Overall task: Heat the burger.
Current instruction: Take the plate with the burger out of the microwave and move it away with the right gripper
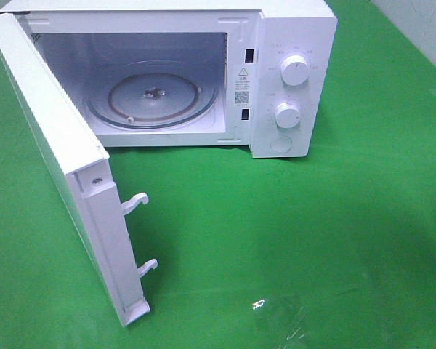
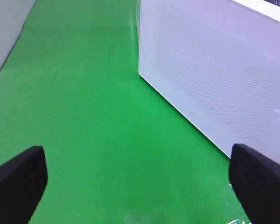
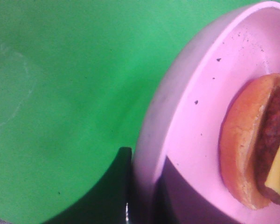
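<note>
The burger (image 3: 252, 149) lies on its side on a speckled pink plate (image 3: 196, 116), showing tan bun, dark patty and yellow cheese; only part of it is in the right wrist view. My right gripper (image 3: 142, 198) is shut on the plate's rim, with one dark finger (image 3: 125, 186) outside the rim above the green cloth. My left gripper (image 2: 140, 186) stands open and empty over the cloth, beside the microwave's perforated white side (image 2: 214, 70). Neither gripper, plate nor burger shows in the high view.
The white microwave (image 1: 294, 80) stands at the back with its door (image 1: 58, 153) swung wide open to the left. Its glass turntable (image 1: 154, 96) is bare. Two latch hooks (image 1: 134, 203) jut from the door's edge. Green cloth (image 1: 291, 240) covers the table.
</note>
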You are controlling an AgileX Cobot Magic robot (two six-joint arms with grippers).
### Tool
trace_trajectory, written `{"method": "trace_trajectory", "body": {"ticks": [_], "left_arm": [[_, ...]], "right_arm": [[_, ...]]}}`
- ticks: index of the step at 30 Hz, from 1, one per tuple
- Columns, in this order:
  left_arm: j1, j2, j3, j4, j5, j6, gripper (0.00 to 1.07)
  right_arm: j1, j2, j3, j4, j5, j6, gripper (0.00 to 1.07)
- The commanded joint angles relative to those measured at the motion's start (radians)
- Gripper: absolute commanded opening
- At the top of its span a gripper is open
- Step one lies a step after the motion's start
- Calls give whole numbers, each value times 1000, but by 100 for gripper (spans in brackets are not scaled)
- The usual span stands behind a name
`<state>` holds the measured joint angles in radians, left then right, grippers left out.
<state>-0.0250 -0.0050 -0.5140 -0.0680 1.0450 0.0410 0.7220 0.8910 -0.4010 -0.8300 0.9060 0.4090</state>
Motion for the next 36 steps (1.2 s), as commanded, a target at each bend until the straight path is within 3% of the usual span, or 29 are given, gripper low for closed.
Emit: {"method": "trace_trajectory", "body": {"ticks": [1, 19, 34, 36], "left_arm": [[4, -6, 3, -7, -10, -2, 98], [4, -6, 3, -7, -10, -2, 98], [4, -6, 3, -7, -10, -2, 98], [4, -6, 3, -7, -10, -2, 98]], "right_arm": [[-1, 45, -20, -87, -15, 82, 0], [-2, 482, -183, -112, 129, 490, 1], [-6, 699, -188, -117, 54, 630, 2], [-59, 755, -188, -125, 15, 659, 3]]}}
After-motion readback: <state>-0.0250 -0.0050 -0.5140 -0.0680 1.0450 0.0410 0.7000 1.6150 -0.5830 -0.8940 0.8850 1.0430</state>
